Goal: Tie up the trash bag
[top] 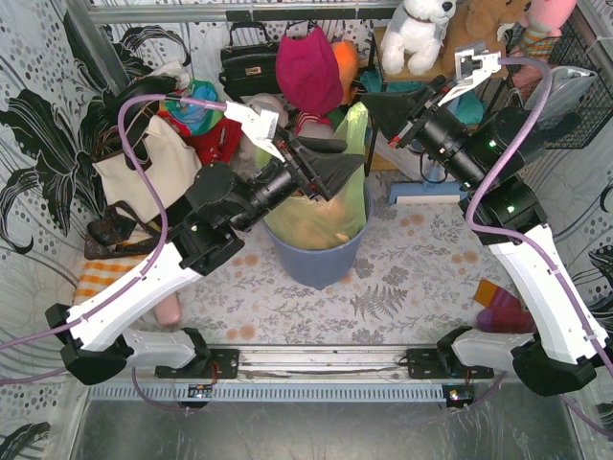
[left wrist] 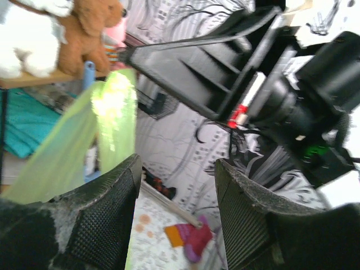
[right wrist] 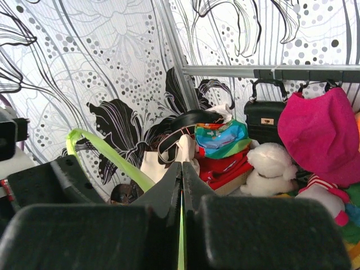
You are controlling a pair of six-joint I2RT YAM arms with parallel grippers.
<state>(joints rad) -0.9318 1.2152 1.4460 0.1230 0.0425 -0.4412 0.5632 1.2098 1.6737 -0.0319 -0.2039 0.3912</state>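
The trash bag [top: 330, 225] is thin light-green plastic with tan scraps showing through, and it sits in a blue-grey round bin [top: 316, 261]. One flap of its rim [top: 356, 129] is pulled up and to the right. My right gripper [top: 372, 103] is shut on that flap. In the right wrist view a green sliver shows between the closed jaws of the right gripper [right wrist: 181, 166], and a green strip [right wrist: 107, 154] runs off to the left. My left gripper [top: 356, 163] hangs open just below, over the bin. The left gripper [left wrist: 175, 174] holds nothing, and the bag's film [left wrist: 109, 121] lies beside its left finger [left wrist: 107, 208].
A cream tote bag [top: 158, 168] and a black handbag [top: 247, 62] stand at the back left, with a pink hat [top: 308, 67] and plush toys [top: 419, 29] behind the bin. A purple and orange sock [top: 500, 311] lies by the right arm's base. A wire basket [top: 579, 86] is at the far right.
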